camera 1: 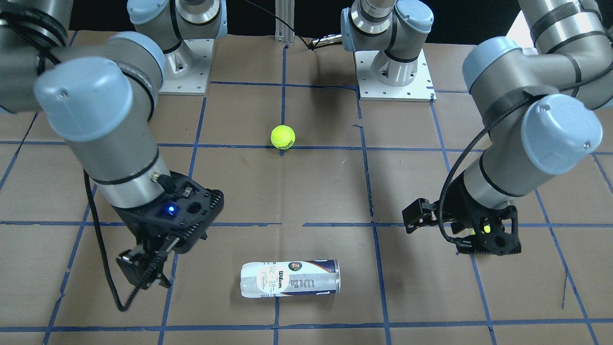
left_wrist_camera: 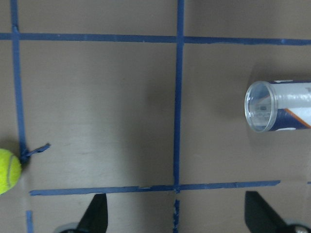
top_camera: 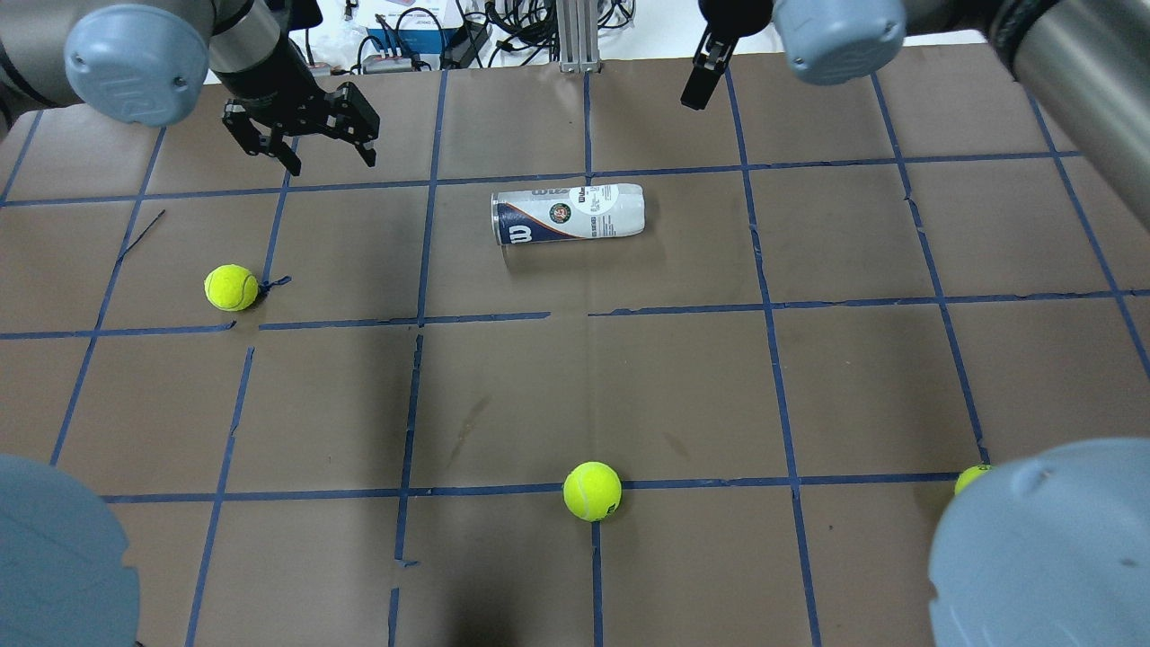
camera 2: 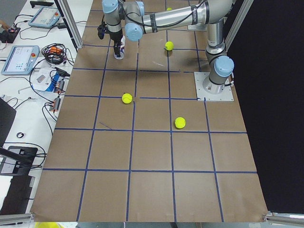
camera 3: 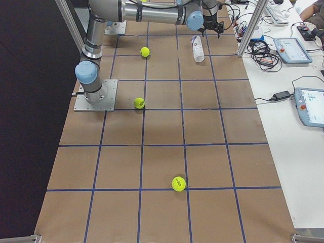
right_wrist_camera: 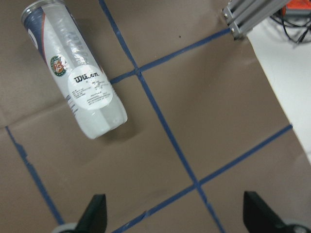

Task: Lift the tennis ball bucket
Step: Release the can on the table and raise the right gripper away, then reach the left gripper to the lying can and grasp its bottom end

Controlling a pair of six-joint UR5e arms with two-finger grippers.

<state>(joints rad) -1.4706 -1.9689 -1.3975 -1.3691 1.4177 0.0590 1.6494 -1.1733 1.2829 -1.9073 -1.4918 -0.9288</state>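
The tennis ball bucket (top_camera: 568,214) is a clear tube with a white and navy Wilson label. It lies on its side on the brown paper, empty, with its open end toward my left gripper. It also shows in the front view (camera 1: 290,278), the left wrist view (left_wrist_camera: 278,106) and the right wrist view (right_wrist_camera: 73,73). My left gripper (top_camera: 331,162) is open and empty, hovering to the tube's left. My right gripper (camera 1: 143,277) is open and empty, above the table to the tube's right, apart from it. Both wrist views show wide-apart fingertips (left_wrist_camera: 95,213) (right_wrist_camera: 95,213).
Five yellow-green tennis balls lie loose, among them one (top_camera: 231,288) near my left gripper, one (top_camera: 592,491) at the near middle, one (top_camera: 970,476) half hidden by my right arm. Blue tape lines grid the table. An aluminium post (top_camera: 575,36) and cables stand at the far edge.
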